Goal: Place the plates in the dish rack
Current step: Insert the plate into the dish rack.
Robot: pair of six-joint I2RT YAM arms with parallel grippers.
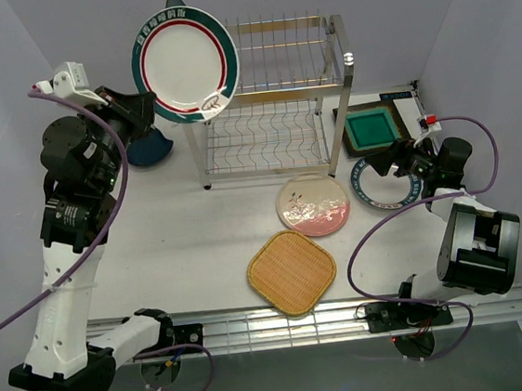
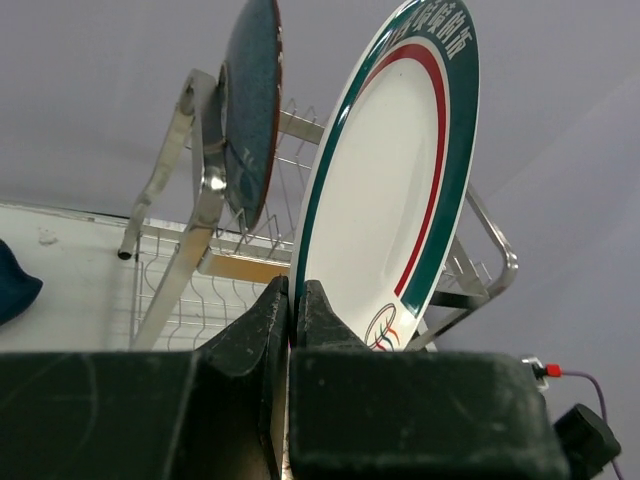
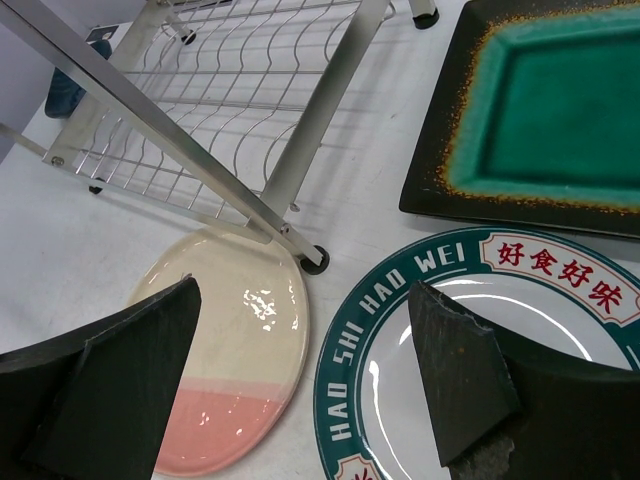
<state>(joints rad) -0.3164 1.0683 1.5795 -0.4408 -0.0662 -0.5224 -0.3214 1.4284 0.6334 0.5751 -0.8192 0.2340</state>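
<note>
Nearest to me, an orange woven rounded-square plate [image 1: 290,271] lay flat close to the near edge of the white bench [image 1: 183,250], about midway along it. Just beyond it sat a pink-cream floral round plate [image 1: 313,205] [image 3: 235,370], its far rim beside the front right foot of the rack.

My right gripper [image 1: 397,158] [image 3: 305,300] hung low over the right side of the bench with its fingers spread wide and nothing between them. Both fingers were above a white round plate with a teal lettered rim [image 1: 379,186] [image 3: 480,370] lying flat there. I could not tell whether either finger touched. Behind that plate, towards the far right corner, lay a green square plate with a dark brown rim [image 1: 373,129] [image 3: 560,110].

Further back stood the tall two-tier stainless steel wire dish rack [image 1: 270,101] [image 2: 200,200]. My left gripper [image 1: 145,110] [image 2: 295,295] was pressed together on the lower rim of a white round plate with green and red rings [image 1: 185,63] [image 2: 400,190], holding it raised and nearly on edge at the rack's upper left front corner. Below my left arm, a dark blue leaf-shaped plate [image 1: 151,149] [image 2: 15,285] rested on the bench left of the rack. Farthest off, a dark teal speckled round plate [image 1: 173,1] [image 2: 250,110] stood upright at the left end of the upper shelf.
</note>
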